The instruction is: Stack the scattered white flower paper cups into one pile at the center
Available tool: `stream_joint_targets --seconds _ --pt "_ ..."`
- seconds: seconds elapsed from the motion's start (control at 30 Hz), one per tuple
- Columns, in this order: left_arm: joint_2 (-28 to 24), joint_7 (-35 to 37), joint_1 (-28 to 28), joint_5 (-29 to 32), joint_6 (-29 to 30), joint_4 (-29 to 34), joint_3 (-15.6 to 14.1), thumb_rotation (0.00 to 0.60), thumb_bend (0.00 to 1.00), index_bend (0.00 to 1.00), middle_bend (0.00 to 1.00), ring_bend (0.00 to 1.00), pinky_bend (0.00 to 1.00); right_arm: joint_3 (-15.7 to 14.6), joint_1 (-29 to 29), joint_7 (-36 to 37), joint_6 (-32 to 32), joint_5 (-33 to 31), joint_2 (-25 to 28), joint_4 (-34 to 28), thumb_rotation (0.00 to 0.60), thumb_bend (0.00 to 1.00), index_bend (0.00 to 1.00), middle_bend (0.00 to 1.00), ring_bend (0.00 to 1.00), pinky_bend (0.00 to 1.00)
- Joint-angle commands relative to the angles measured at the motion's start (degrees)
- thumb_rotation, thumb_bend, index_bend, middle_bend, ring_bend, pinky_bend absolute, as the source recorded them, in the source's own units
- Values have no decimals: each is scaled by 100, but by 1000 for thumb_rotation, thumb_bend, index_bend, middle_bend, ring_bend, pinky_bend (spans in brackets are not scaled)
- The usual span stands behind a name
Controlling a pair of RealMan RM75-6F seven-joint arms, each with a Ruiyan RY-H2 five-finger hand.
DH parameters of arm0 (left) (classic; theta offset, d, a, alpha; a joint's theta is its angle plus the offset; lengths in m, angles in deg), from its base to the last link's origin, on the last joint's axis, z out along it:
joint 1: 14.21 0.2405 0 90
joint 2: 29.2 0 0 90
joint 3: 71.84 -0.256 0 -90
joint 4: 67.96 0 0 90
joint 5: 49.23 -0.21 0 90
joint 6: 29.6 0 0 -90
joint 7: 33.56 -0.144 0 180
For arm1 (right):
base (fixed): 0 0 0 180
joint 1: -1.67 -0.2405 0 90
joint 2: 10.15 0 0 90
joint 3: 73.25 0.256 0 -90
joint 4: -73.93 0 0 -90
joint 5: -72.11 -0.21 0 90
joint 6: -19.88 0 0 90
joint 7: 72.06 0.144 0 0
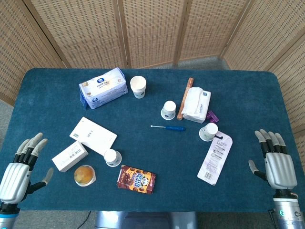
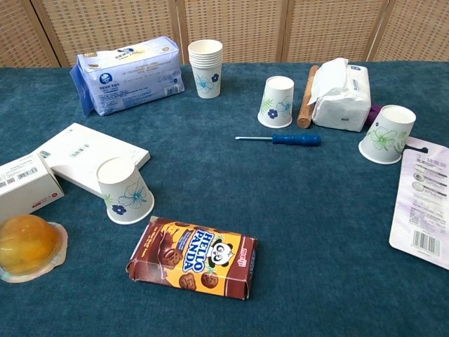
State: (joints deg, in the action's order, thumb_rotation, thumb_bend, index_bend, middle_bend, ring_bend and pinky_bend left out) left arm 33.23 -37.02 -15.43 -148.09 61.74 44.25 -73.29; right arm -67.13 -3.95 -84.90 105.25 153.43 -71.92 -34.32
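Observation:
A stack of white flower cups (image 1: 138, 86) (image 2: 206, 67) stands upright at the back, right of the tissue pack. Three single cups stand upside down: one near the front left (image 1: 113, 157) (image 2: 125, 190), one at mid-table (image 1: 168, 109) (image 2: 277, 102), one to the right (image 1: 208, 131) (image 2: 386, 133). My left hand (image 1: 21, 167) hovers open at the table's front left corner, holding nothing. At the front right edge my right hand (image 1: 274, 160) is open too, fingers spread. Both hands are far from every cup and show only in the head view.
A blue tissue pack (image 1: 103, 88), white boxes (image 1: 93, 135) (image 1: 69, 156), a jelly cup (image 1: 84, 175), a Hello Panda box (image 1: 137, 179), a blue screwdriver (image 1: 168, 127), a wooden stick (image 1: 185, 98), a white tissue bag (image 1: 196, 104) and a spoon package (image 1: 215, 158) lie about.

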Motion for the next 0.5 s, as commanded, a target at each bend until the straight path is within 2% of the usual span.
stream_joint_targets --seconds 0.03,0.5 --pt "7 -8 -2 -4 -6 2 -2 600 452 51 29 0 52 -2 0 18 -14 -11 0 5 600 363 0 9 0 0" --pt "0 -35 -32 -63 -7 43 21 600 451 51 29 0 51 -24 -33 109 -83 68 24 -18 600 362 0 8 0 0"
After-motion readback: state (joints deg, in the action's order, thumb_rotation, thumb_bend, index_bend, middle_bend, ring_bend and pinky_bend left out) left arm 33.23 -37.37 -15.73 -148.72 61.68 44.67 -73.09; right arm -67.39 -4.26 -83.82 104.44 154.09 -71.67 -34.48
